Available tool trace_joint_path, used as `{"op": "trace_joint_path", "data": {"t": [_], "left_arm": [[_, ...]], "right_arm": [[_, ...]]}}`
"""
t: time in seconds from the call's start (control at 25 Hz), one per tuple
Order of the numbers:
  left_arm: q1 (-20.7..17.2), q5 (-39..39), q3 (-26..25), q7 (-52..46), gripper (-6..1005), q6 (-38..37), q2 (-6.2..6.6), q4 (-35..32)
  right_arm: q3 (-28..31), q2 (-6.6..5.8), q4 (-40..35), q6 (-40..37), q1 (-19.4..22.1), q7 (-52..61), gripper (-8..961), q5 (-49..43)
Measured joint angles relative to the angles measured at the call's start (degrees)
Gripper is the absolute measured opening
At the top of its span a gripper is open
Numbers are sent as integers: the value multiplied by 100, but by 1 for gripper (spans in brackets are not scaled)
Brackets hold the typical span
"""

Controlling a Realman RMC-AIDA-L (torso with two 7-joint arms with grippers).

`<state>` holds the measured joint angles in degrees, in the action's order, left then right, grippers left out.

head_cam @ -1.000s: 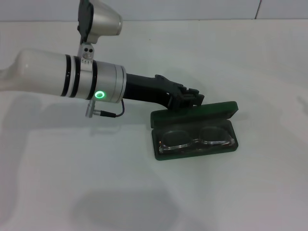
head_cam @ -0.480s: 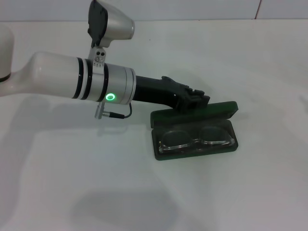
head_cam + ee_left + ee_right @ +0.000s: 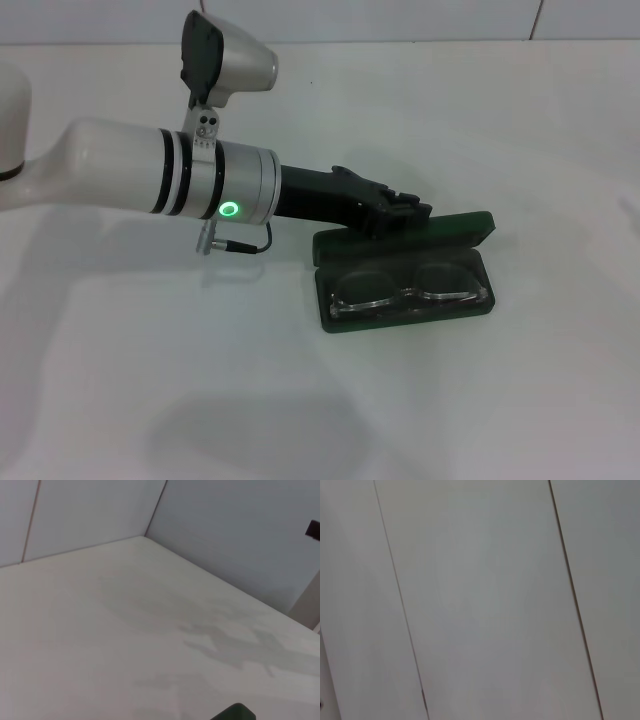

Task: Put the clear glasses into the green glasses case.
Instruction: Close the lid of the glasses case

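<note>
Clear glasses (image 3: pixel 408 287) lie inside the lower tray of the green glasses case (image 3: pixel 340 318), lenses up, folded flat as far as I can see. The case stands open on the white counter (image 3: pixel 520 400); its lid (image 3: pixel 455 228) is tipped back toward 12 o'clock from the tray.

My left tool (image 3: pixel 405 208) sits at the middle of the lid's back edge, touching it or just above it; I cannot tell which. I also cannot tell how far the fingers are spread or whether they have hold of anything: from the head view they read as one dark cluster, and the left wrist view shows only bare counter and a sliver of green. My right tool is not in sight; its wrist view shows only plain wall panels.

Judgement: placement looks done, with closing the lid the likely remaining move.

Risks from here:
- Any contact is near the middle of the lid's length. A push there could slide the case across the smooth counter, since nothing braces it.
- If a temple arm rides above the tray rim (not resolvable), the lid would pinch it.
- A hard press on the back edge could tip the tray up and spill the glasses.
</note>
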<state>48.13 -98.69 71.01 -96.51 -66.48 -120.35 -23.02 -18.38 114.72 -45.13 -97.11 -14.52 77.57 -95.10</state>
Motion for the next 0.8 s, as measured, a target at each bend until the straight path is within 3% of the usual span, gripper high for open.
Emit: {"op": "trace_joint_path", "data": {"t": [0.48, 0.8], "left_arm": [[-84, 25, 46, 102, 193, -99, -5, 96], [-276, 532, 503, 300, 194, -221, -4, 49]], "right_arm": [[-8, 7, 73, 8, -67, -70, 359, 0], [-8, -6, 143, 8, -96, -79, 359, 0]]}}
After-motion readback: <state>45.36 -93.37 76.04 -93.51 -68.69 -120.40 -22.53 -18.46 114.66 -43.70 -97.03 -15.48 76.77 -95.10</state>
